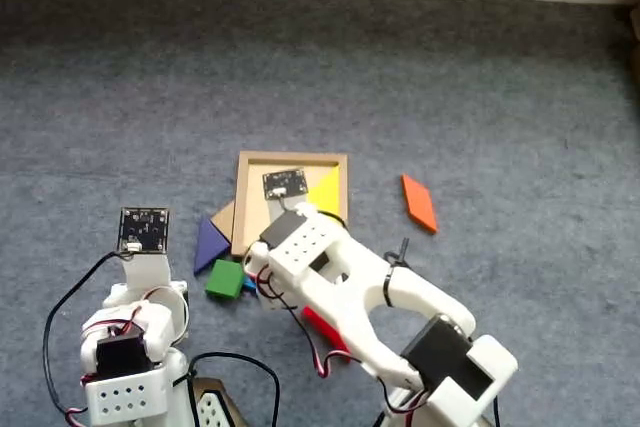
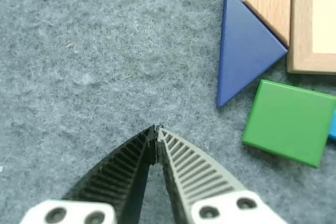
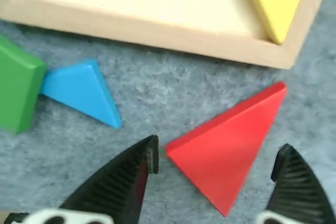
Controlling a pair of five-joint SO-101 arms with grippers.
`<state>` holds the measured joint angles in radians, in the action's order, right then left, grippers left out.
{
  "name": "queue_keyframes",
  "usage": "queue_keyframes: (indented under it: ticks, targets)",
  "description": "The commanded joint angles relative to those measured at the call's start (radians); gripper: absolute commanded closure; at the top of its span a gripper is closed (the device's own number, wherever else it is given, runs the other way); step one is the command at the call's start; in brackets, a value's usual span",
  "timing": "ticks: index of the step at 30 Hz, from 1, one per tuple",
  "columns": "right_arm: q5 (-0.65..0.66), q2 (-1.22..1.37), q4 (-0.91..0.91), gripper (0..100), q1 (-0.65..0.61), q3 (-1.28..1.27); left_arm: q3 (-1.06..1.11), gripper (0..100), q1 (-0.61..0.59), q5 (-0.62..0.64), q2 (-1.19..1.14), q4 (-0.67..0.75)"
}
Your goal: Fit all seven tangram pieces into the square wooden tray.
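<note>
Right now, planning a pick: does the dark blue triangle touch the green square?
Apart. Left wrist view shows carpet between the dark blue triangle and green square.

light is soft and even in the high view, probably diffuse overhead. shadows all soft-edged. grey carpet (image 1: pixel 500 97) darkens in a band along its far edge. faint shade on it under the right arm (image 1: pixel 360 297). in the right wrist view the tray (image 3: pixel 157 32) floor reads very bright, close to washed out. red triangle (image 3: pixel 226 150) and green square (image 2: pixel 289 121) throw thin soft shadows along one side.
</note>
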<state>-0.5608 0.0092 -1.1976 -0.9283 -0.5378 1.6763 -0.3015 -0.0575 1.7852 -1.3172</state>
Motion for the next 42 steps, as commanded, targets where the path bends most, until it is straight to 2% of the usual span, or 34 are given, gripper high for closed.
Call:
queue_keyframes:
  ticks: [1, 7, 13, 21, 27, 42]
  targets:
    - [-0.012, -0.002, 0.008, 66.6, -0.03, 0.001, 0.021, 97, -0.013, -0.002, 0.03, -0.005]
    - [-0.014, -0.001, 0.019, 66.6, -0.024, -0.056, 0.021, 97, -0.013, -0.002, 0.03, -0.005]
    - [-0.014, -0.004, 0.107, 66.6, 0.015, -0.117, 0.021, 97, -0.013, -0.002, 0.03, -0.005]
    - [-0.014, -0.005, 0.111, 66.6, 0.047, -0.108, 0.021, 97, -0.013, -0.002, 0.03, -0.005]
    - [-0.083, -0.002, 0.111, 66.6, 0.053, -0.11, 0.021, 97, -0.013, -0.002, 0.03, -0.005]
    - [-0.086, -0.004, 0.171, 66.6, 0.096, -0.107, 0.021, 97, -0.013, -0.002, 0.03, -0.005]
